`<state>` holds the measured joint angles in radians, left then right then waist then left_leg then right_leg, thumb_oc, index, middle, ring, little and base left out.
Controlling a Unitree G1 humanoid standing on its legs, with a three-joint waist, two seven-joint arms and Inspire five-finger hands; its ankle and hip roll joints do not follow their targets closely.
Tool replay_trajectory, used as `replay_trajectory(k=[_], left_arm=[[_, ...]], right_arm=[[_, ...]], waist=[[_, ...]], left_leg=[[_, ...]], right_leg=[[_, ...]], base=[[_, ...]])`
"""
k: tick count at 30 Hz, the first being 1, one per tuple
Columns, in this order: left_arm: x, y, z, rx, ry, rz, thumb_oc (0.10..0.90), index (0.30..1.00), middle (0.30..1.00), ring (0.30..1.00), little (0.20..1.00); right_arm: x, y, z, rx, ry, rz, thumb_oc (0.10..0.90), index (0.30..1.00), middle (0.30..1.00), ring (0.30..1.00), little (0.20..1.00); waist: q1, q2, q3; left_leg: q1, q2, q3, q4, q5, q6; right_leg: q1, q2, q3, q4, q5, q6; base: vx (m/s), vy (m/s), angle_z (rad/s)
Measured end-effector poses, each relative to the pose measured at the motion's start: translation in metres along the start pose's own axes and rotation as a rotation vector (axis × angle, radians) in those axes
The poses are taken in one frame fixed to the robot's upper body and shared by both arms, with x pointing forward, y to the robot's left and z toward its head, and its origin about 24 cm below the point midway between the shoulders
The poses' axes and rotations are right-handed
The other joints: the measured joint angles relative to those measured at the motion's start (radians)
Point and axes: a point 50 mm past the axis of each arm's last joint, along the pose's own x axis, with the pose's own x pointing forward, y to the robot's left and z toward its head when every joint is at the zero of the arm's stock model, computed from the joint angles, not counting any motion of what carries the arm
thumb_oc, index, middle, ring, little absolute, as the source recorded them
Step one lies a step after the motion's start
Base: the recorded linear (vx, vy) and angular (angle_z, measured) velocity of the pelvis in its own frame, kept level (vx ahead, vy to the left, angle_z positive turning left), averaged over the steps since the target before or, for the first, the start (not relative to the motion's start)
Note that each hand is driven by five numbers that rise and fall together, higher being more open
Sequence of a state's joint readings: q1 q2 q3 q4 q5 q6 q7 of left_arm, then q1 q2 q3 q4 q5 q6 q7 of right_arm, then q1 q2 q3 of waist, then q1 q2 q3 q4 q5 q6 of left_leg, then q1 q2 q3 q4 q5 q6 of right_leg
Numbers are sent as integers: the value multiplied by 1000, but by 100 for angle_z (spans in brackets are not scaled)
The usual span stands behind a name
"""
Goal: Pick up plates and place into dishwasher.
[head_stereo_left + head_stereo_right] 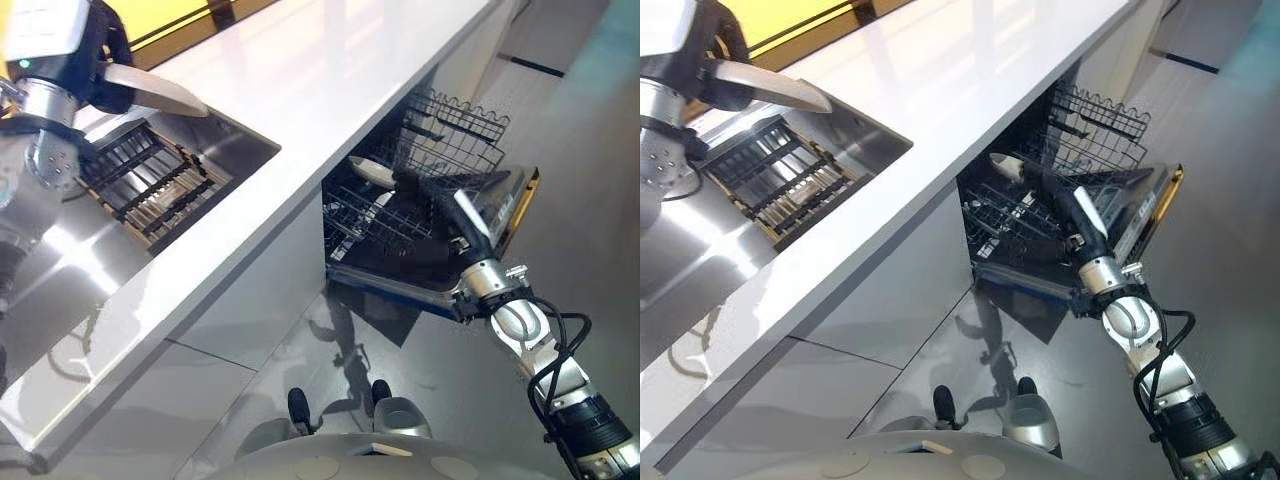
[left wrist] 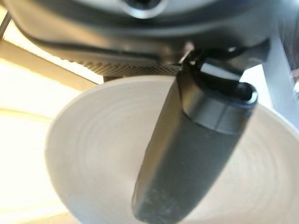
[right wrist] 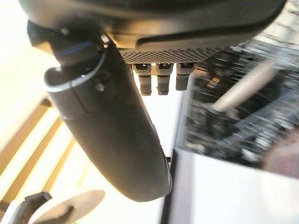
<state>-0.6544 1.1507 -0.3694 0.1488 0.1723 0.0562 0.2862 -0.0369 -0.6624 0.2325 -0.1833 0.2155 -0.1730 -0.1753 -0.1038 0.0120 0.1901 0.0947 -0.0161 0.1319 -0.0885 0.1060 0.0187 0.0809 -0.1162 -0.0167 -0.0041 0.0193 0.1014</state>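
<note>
A white plate (image 1: 155,92) is pinched by the left hand (image 1: 95,60) above the sink (image 1: 235,140). It is best carried level to the lower dishwasher rack (image 1: 385,225), where the right hand (image 1: 440,195), its fingers straight and empty, is held.

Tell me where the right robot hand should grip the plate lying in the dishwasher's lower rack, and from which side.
Probably the plate's raised near rim, thumb on top, fingers under. It lies tilted on the lower rack, rim toward the open front, so come from there, where the right robot hand reaches.

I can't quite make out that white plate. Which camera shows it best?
The left wrist view: the plate shows up close, with the left robot hand's thumb across it. Both eye views show it edge-on over the sink; the right wrist view, distantly.
</note>
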Motion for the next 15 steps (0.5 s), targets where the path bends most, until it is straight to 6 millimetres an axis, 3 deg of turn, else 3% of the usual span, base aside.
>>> replay_trajectory(k=[5,9,15], left_arm=[[-13,-20,32,-194,-112,-86,100,300,300,300,200],[-14,-28,49,-386,-143,-106,100,300,300,300,200],[-19,-34,82,-576,-252,-172,100,300,300,300,200]], right_arm=[[20,-3,29,-10,-146,-29,800,900,900,900,900],[36,6,50,6,-246,26,800,900,900,900,900],[46,22,64,-27,-302,94,800,900,900,900,900]], waist=[[33,7,-5],[53,9,-7],[107,17,-12]], left_leg=[[-1,10,-28,0,8,-7],[-1,14,-59,0,16,-18],[-11,17,-126,0,26,-32]], right_leg=[[30,12,-20,-33,6,-9],[63,22,-50,-64,12,-17],[98,33,-115,-84,5,-33]], base=[[-40,-99,17],[-36,-102,24],[-33,-82,36]])
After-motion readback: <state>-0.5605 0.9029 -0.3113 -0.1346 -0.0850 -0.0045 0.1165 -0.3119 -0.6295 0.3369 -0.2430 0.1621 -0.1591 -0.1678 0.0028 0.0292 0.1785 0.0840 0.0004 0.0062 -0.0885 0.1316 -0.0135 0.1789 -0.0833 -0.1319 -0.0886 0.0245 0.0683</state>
